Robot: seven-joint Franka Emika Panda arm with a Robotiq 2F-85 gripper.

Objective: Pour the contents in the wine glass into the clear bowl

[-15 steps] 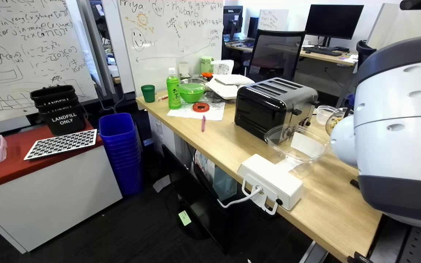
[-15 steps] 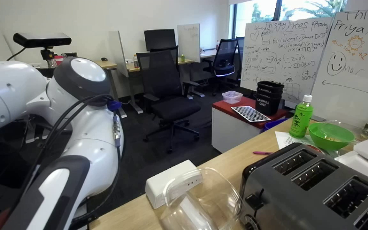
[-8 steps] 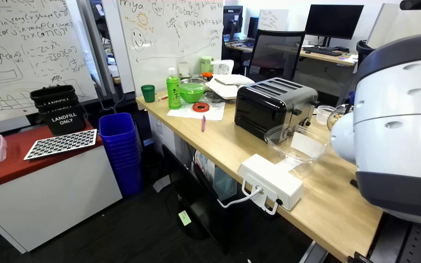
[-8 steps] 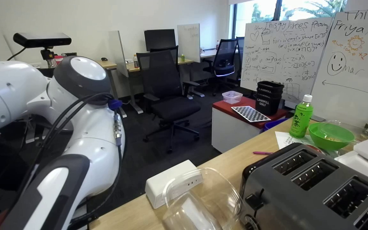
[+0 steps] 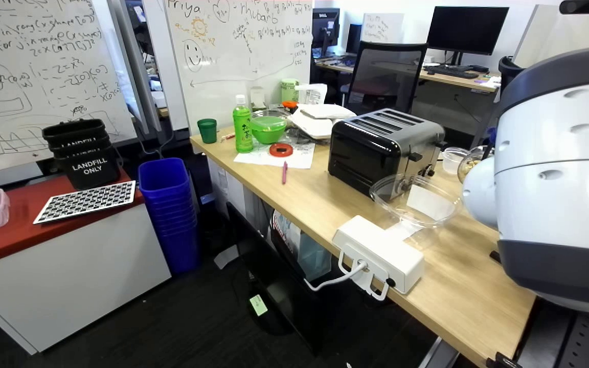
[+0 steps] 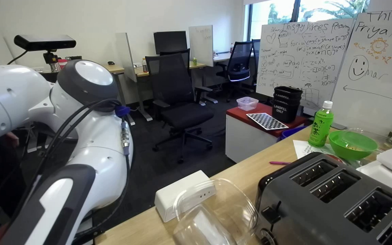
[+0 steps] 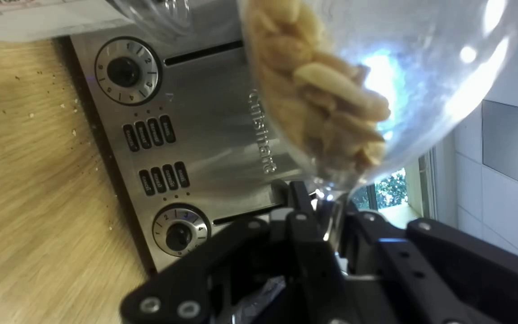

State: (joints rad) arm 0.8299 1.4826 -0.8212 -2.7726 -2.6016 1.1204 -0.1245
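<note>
My gripper [image 7: 326,211] is shut on the thin stem of the wine glass [image 7: 425,76] in the wrist view. The glass is tilted well over, with nuts lying along its lower wall. In an exterior view its cup [image 5: 469,166] shows partly behind the arm; the gripper is hidden there and out of frame in the remaining exterior view. The clear bowl stands on the table in front of the toaster in both exterior views [image 5: 399,214] [image 6: 231,204]. Clear plastic at the top edge of the wrist view may be this bowl; I cannot tell.
The black and steel toaster [image 5: 386,145] stands beside the bowl. A white power box [image 5: 376,253] sits at the table edge. A small clear tub [image 5: 454,160] stands near the glass. A green bottle [image 5: 243,125] and green bowl [image 5: 268,130] are farther off.
The arm and glass shifted slightly between one second and half a second ago, then held still. A person's hand now shows behind the arm at the left of an exterior view.
</note>
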